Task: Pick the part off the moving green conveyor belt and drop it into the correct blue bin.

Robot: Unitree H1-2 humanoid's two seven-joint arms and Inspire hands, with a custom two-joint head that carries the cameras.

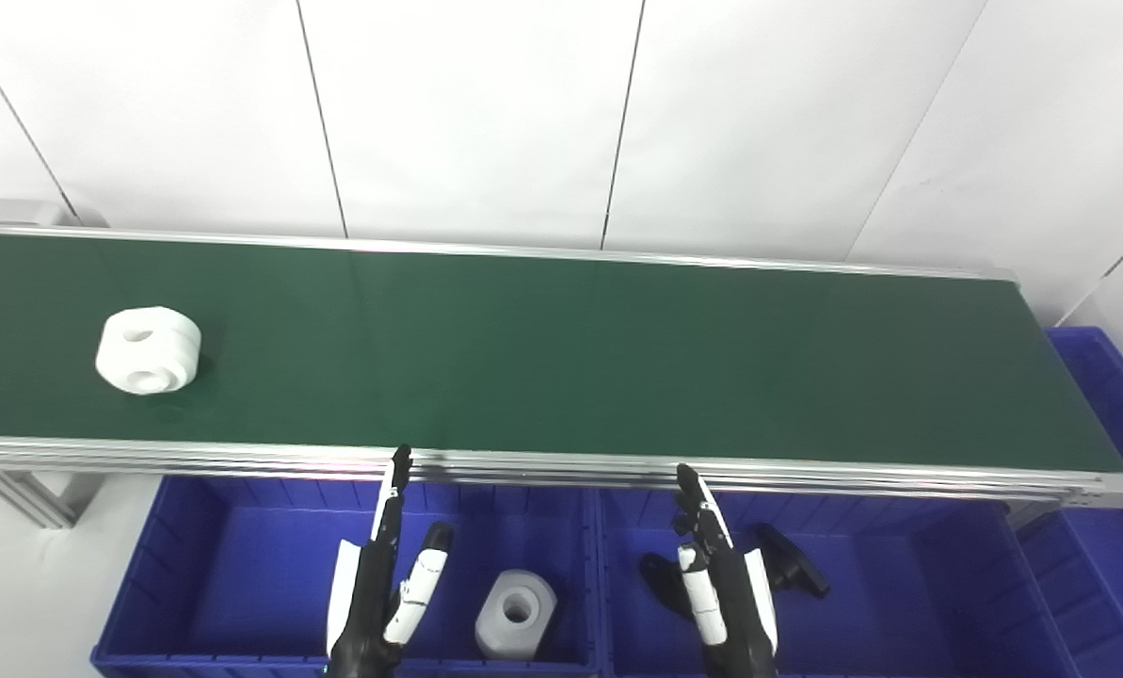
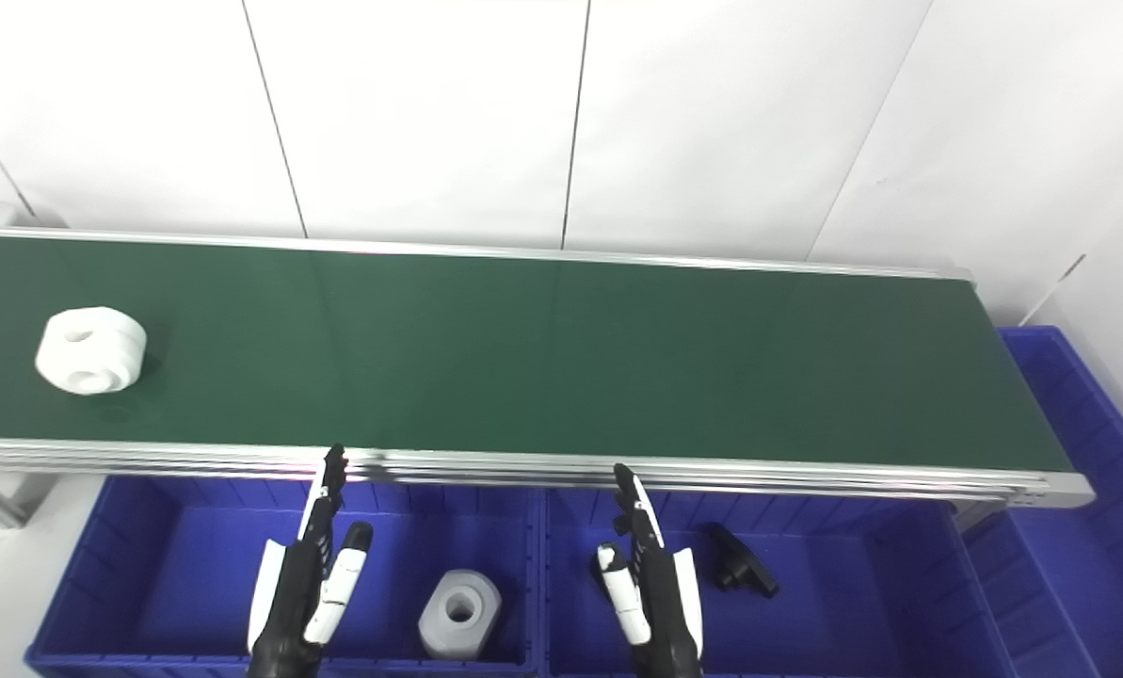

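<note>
Fingers (image 1: 393,499) of both hands straight, apart, above bins (image 1: 241,565).

No legible text, labels, brand marks, numbers or signs found. Checked surfaces: green conveyor belt (image 1: 561,358), white part (image 1: 148,349), blue bins (image 1: 241,565), wall panels (image 1: 476,113). All are unmarked in both views.

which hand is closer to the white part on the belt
Left. The left hand hangs open over the left blue bin, below and right of the white part. The right hand sits further right, over the middle bin.
</note>
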